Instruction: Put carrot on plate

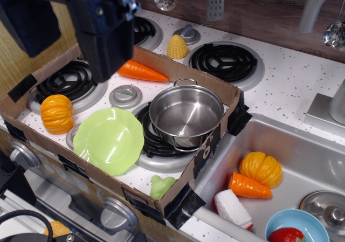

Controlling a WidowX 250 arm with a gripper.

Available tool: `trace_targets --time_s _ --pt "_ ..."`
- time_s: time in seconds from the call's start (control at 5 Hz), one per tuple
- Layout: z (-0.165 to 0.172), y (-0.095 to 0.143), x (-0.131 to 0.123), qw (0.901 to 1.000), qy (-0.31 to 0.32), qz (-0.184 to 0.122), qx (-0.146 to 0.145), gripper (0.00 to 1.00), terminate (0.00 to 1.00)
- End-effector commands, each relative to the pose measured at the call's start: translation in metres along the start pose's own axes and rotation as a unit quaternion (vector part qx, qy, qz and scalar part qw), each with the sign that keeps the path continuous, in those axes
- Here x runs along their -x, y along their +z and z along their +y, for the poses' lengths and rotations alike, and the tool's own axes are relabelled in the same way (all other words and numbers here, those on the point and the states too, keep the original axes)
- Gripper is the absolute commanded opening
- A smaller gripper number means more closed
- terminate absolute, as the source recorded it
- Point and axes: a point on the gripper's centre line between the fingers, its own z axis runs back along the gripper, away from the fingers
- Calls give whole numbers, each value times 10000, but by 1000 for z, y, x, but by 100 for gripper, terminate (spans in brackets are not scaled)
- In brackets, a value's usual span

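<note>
The carrot (143,71) is long, orange and tapered, and lies on the stove top at the back of the cardboard frame, tip pointing right. The lime-green scalloped plate (108,140) lies at the front left, bare. My gripper (106,48) is a dark, blurred block hanging at the upper left, its lower end just left of the carrot's thick end. Its fingers are apart, so it is open, and it is well clear of the carrot.
A steel pot (186,115) stands right of the plate. An orange pumpkin (56,113) sits left, corn (177,47) at the back, a green piece (161,186) in front. The cardboard wall (210,145) rings the area. The sink holds a stubby carrot (249,186), pumpkin (261,168) and blue bowl (296,226).
</note>
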Motion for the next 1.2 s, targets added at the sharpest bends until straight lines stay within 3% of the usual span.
trace_targets --time_s 0.0,0.2,0.4,0.6,1.0 --pt "0 0 0 10000 0 0 0 100 0" --pt "35 -13 -30 9922 -1212 211 197 100 0" --pt "59 -30 -63 9729 -2293 270 135 100 0" --pt "72 -50 -88 9559 -2922 263 166 100 0" --pt "96 -96 -132 9196 -3927 -37 91 100 0"
